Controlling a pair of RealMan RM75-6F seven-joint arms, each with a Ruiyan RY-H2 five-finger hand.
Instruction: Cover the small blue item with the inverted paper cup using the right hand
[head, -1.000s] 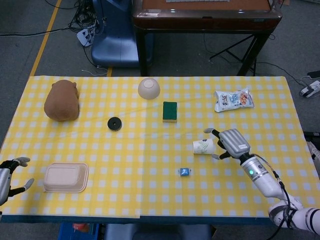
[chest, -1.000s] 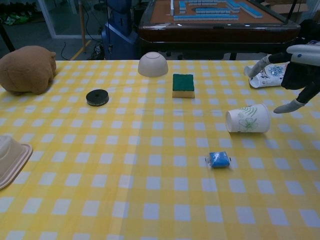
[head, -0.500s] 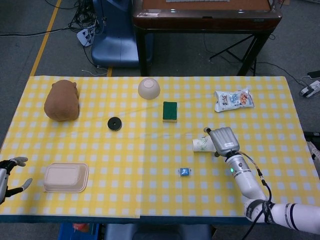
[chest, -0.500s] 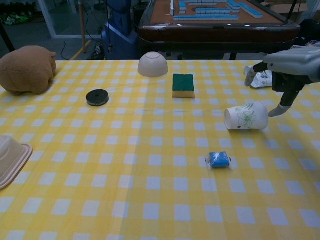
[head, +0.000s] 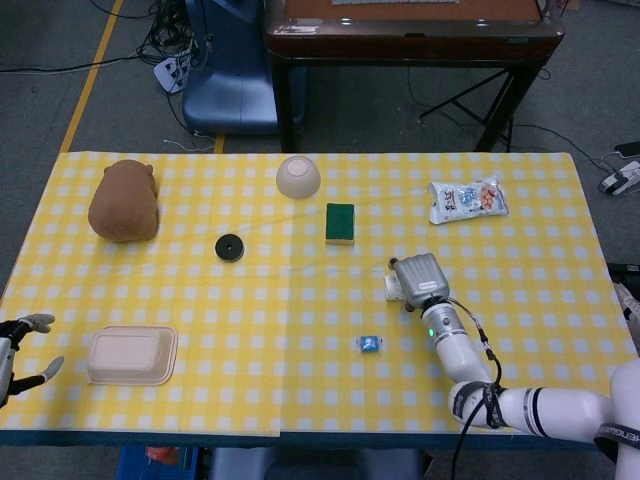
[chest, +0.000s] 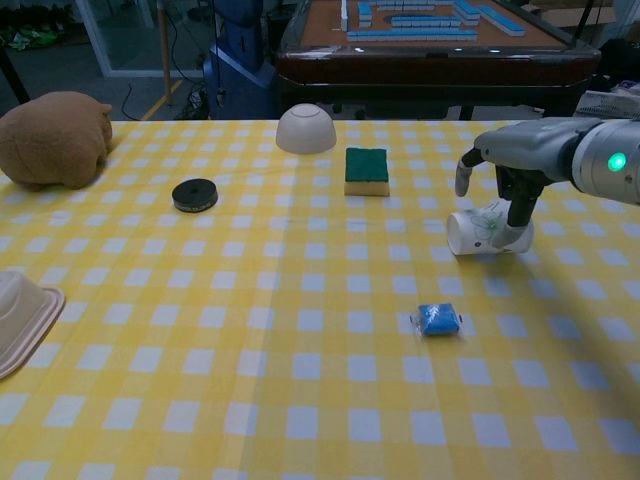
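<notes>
My right hand (chest: 512, 160) has slid in over the cup (chest: 478, 231) since a moment ago; fingers (chest: 520, 205) now drape down its side, touching, not yet clamped. The cup lies on its side, just beyond the blue item (chest: 437, 319). My left hand (head: 18, 350) hangs open.

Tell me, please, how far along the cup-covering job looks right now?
Early. Done: the right hand is over the paper cup, fingers reaching down around it. In hand: closing a grip; I cannot tell if it holds yet. Left: lift the cup, which lies on its side, invert it, and set it over the uncovered blue item.
</notes>
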